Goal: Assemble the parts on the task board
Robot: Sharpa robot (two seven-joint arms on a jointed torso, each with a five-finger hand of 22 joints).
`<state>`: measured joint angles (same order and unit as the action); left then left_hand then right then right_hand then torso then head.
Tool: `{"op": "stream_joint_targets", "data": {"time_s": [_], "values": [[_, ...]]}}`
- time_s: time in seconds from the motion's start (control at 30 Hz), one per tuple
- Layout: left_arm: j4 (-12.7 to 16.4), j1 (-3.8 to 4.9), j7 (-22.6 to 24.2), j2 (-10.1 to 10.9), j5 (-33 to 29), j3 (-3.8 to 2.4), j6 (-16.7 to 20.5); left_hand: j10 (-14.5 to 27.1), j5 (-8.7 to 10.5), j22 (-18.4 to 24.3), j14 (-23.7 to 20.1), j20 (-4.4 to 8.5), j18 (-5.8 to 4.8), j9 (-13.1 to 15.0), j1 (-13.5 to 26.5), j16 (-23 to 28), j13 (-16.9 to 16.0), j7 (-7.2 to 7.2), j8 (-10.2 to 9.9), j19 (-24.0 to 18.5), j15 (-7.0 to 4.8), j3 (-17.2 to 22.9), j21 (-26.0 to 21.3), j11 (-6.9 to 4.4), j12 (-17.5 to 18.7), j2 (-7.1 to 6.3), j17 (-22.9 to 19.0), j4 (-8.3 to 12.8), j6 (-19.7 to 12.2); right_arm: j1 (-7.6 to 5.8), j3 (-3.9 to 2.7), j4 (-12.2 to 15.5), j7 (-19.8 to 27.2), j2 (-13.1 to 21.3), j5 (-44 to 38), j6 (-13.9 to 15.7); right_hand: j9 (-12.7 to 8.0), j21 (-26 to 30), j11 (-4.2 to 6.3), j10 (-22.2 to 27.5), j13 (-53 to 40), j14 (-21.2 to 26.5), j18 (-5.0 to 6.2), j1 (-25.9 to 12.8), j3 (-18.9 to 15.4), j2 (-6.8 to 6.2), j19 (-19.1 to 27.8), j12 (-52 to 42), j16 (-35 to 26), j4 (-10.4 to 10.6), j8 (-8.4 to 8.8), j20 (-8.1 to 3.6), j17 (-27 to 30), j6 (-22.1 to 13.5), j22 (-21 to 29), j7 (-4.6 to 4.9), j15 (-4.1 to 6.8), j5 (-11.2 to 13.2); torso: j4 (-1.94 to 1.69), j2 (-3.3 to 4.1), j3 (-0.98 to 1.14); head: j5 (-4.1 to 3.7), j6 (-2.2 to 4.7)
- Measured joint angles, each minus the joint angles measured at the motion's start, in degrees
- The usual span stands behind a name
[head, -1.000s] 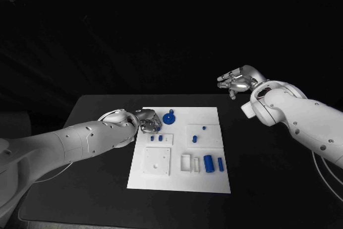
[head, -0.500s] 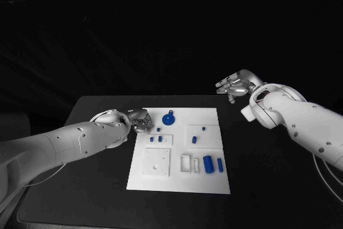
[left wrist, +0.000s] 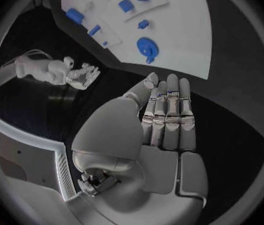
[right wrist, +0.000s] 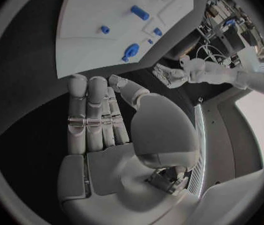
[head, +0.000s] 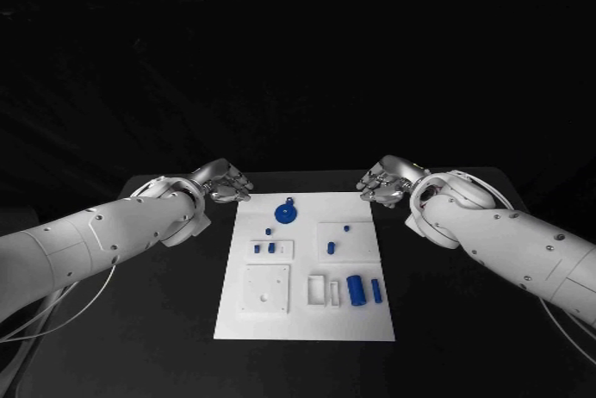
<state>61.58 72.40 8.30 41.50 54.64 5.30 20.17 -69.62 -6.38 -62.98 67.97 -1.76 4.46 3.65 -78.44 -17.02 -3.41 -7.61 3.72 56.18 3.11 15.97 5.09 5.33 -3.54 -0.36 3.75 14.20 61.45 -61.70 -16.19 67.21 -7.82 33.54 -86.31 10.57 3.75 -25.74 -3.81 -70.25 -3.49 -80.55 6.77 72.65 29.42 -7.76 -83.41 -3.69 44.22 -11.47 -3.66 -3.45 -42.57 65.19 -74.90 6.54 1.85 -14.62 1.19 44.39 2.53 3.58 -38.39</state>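
Observation:
The white task board (head: pixel 281 307) lies in the middle of the black table. On it a round blue part with a stem (head: pixel 284 213) sits near the far edge, small blue pegs (head: pixel 267 246) stand in the middle, and two blue cylinders (head: pixel 357 289) lie near the right side. My left hand (head: pixel 221 183) hovers off the board's far left corner, my right hand (head: pixel 382 181) off the far right corner. Both hold nothing. In the left wrist view the left hand (left wrist: pixel 169 120) has straight fingers, with the round part (left wrist: pixel 147 47) beyond. The right hand (right wrist: pixel 97 120) looks the same in its wrist view.
Square white raised blocks (head: pixel 269 289) and narrow slots (head: pixel 319 289) sit on the board's near half. Bare black table (head: pixel 149 329) runs along both sides of the board. Each wrist view shows the other hand across the board's far end.
My left hand has pulled back from the board's left part near the round blue part to beyond the far left corner. The right hand has come down and in toward the far right corner.

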Motion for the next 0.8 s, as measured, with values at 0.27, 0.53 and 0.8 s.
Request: {"op": "stream_joint_targets", "data": {"time_s": [0.27, 0.53, 0.8], "values": [[8.5, 1.18, 1.7, 4.4, -16.8, -0.9, 0.4, 3.9, 0.41, 11.9, 0.2, -3.03, -0.01, 0.0, 1.6, 12.9, 0.0, 0.01, 0.0, -2.2, 2.62, -1.6, -1.6, 1.15, 0.0, -0.47, 0.2, -1.9, -1.5, 0.58, 2.92, -0.2, -1.3, -1.6, -9.5, 0.0, 0.0, 0.9, -0.8, 3.0, 0.0, -0.6, 0.23, -0.3, 0.6, -1.55, -0.3, 0.0, 0.0, 0.0, 0.0, 0.68, 0.8, -1.4, 0.0, -0.42, -0.57, 3.3, -0.07, 0.0, -0.04, -0.19, 0.21], [15.0, 1.48, 3.8, 7.0, -29.2, -1.19, 0.2, 4.4, 0.0, 26.0, -0.6, -3.54, 0.0, 0.0, 1.5, 13.4, 0.0, 0.27, 0.0, -0.5, 3.26, -2.7, -1.6, 1.1, 0.0, -0.37, 0.1, -1.9, -1.8, 0.98, 5.41, -0.9, -3.2, -3.5, -16.0, -0.1, 0.0, 1.3, -0.8, 3.0, 0.0, -0.6, 1.21, -0.2, 2.5, -2.28, -0.6, 0.0, 0.0, 0.4, 0.0, 1.02, 1.5, -1.6, 0.0, -0.3, -0.6, 4.2, -0.09, 0.01, -0.18, -0.31, 0.64], [17.5, 1.54, 5.7, 7.5, -34.8, -1.23, -0.3, 5.8, 0.0, 29.8, -1.1, -3.75, -0.01, 0.0, 1.3, 13.4, 0.0, 0.14, 0.0, 0.1, 3.66, -3.4, -1.6, 2.34, 0.0, -0.15, 0.1, -1.2, -1.9, 1.02, 6.95, -1.2, -4.5, -4.2, -18.8, -0.9, 0.0, 1.7, -0.8, 3.0, 0.0, -0.6, 1.22, -0.1, 2.8, -2.65, -0.5, 0.0, 0.0, 0.3, 0.0, 1.13, 1.7, -1.6, 0.0, -0.29, -0.6, 4.2, -0.03, 0.09, -0.25, -0.28, 0.88]]}}
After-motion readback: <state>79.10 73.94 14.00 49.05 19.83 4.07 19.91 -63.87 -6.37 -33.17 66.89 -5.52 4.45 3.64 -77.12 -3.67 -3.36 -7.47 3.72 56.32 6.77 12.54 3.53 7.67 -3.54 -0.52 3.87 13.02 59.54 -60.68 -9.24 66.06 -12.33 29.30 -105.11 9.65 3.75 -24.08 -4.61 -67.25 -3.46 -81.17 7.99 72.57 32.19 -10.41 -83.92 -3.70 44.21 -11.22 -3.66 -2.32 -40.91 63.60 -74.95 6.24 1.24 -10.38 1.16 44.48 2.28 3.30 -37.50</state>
